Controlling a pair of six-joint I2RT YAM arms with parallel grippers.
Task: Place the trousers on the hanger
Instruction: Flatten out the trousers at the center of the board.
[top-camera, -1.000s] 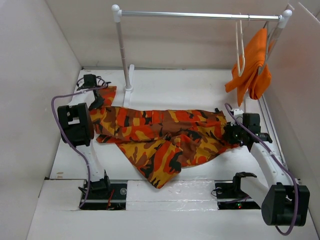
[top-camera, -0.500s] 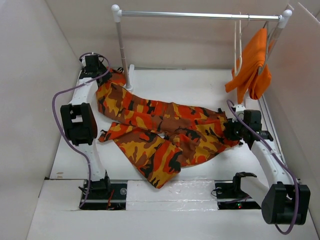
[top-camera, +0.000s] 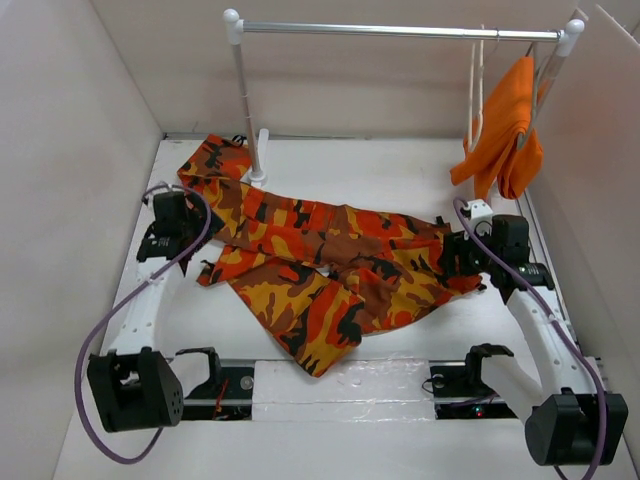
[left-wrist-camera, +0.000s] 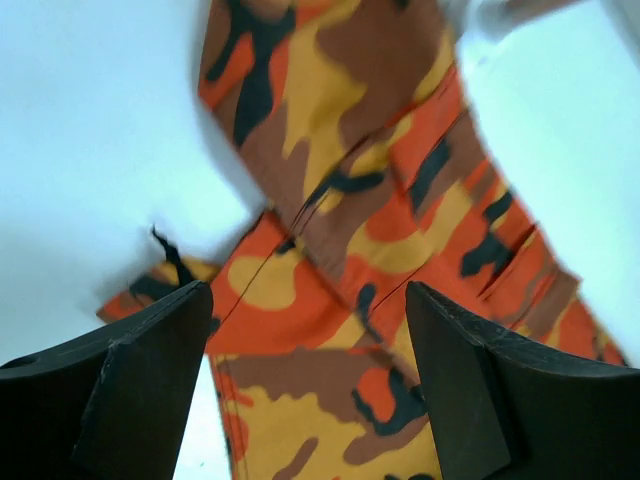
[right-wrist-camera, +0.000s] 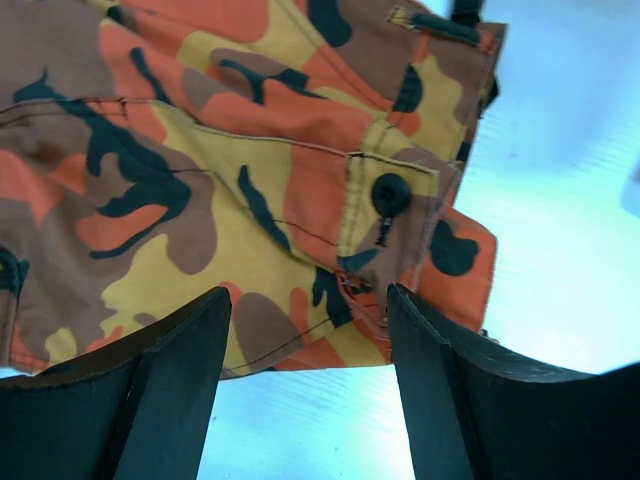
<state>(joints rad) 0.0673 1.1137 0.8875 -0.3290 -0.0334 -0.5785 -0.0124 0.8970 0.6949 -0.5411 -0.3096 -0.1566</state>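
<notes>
The trousers (top-camera: 320, 270) lie flat across the middle of the table (top-camera: 360, 170). One leg runs up into the far left corner past the foot of the white post (top-camera: 243, 100), a folded flap points toward the middle of the near edge, and the waistband ends near the right edge. My left gripper (top-camera: 165, 232) sits close to the left edge, just beside that long leg. In its wrist view my left fingers (left-wrist-camera: 150, 350) are spread wide with nothing between them, camouflage cloth below and bare table off to one side. My right gripper (top-camera: 455, 255) hangs over the waistband end. There too my fingers (right-wrist-camera: 170, 360) are spread and grip nothing, and a black button and the cloth's hem show just beyond them, with bare table past the hem. The hanger (top-camera: 471, 85) hangs from the silver rail (top-camera: 400, 31) at the far right, touching the plain orange garment (top-camera: 505, 120), well apart from the trousers. There is bare surface along the far edge between the posts, in a narrow strip by the left edge, and at the near right corner. The side walls stand close to both my arms.
</notes>
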